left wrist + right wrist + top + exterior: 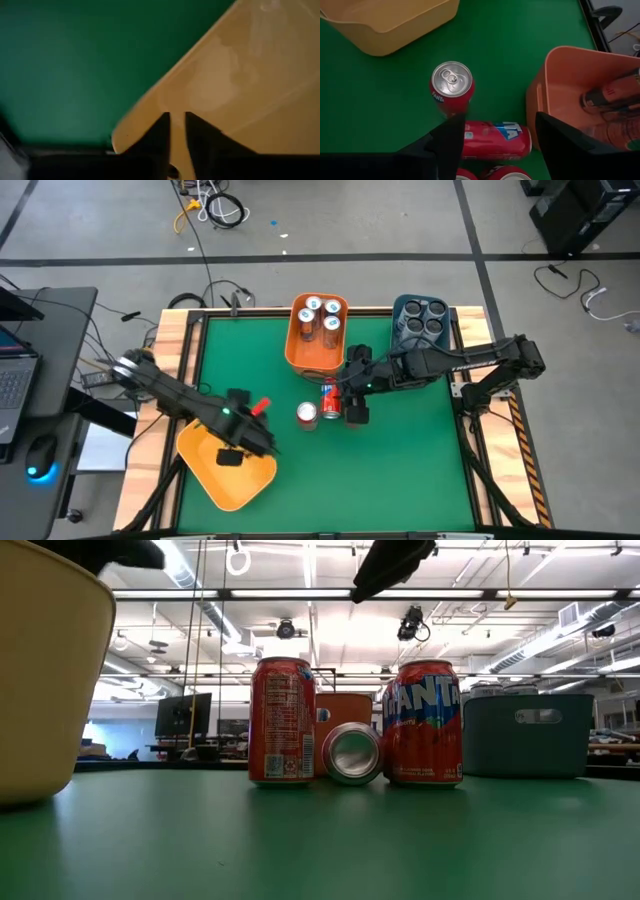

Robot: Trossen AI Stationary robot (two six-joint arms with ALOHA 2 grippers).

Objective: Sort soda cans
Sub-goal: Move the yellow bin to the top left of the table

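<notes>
Red soda cans sit clustered mid-bench: one lying on its side [495, 141] directly beneath the right arm's fingers [495, 137], its long axis running crosswise between the two finger tips, one end toward the orange bin [560, 75]. An upright red can [452, 87] stands just beyond it, on the side toward the yellow bin [395, 25], and the silver tops of what look like more red cans show touching the fallen one on the nearer side. From bench height, the fallen can [352, 752] shows its round end between two standing red cans [281, 720] [423, 722], close against both.

Right fingers are spread wide, holding nothing, one on each side of the fallen can's length in the wrist view; that alignment looks poor for a grip, since the fingers straddle the can end to end rather than across its narrow body. A turn of the wrist would likely be needed, and the neighbours leave little room.

From above, the right gripper [356, 392] hovers over the cluster [330, 400], far nearer than the left gripper [240, 442], which hangs above the yellow bin [215, 470] with fingers [159, 132] nearly closed and nothing seen between them. Reddish-brown cans stand in part of the orange bin [300, 345]; dark cans fill the blue bin [397, 315].
</notes>
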